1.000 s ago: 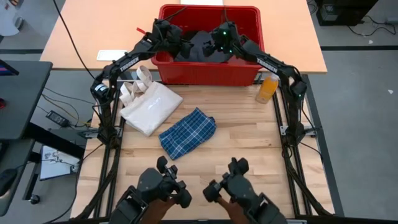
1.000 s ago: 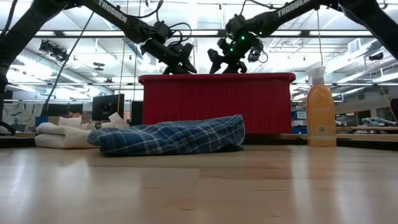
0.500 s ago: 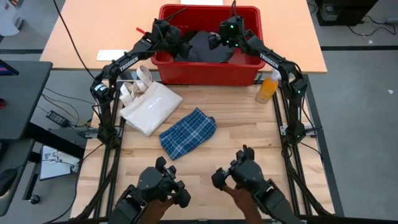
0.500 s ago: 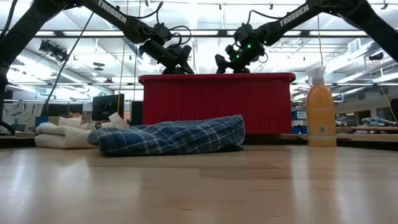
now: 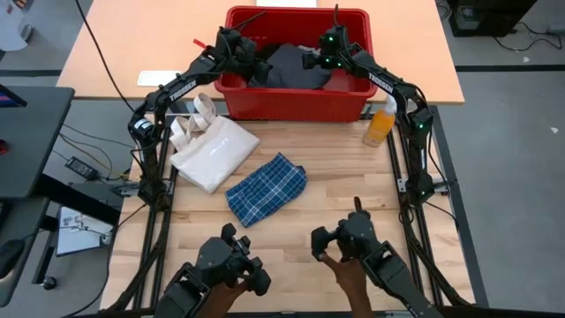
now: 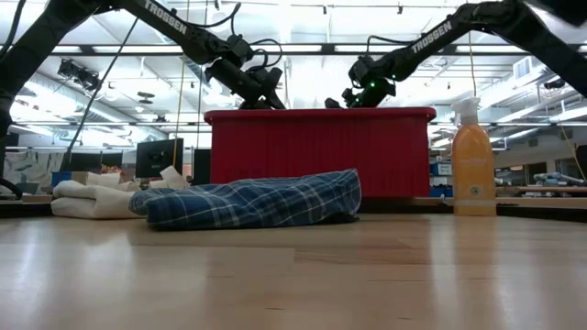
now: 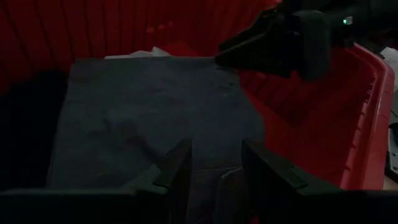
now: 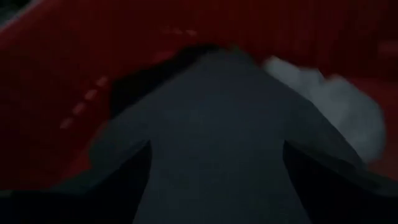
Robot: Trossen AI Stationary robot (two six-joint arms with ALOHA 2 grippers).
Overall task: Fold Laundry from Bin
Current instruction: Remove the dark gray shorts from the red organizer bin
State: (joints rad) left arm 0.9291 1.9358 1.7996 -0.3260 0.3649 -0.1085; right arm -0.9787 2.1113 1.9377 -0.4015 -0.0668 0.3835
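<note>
Both arms outstretched, right fingers (image 8: 323, 174) spread
</note>
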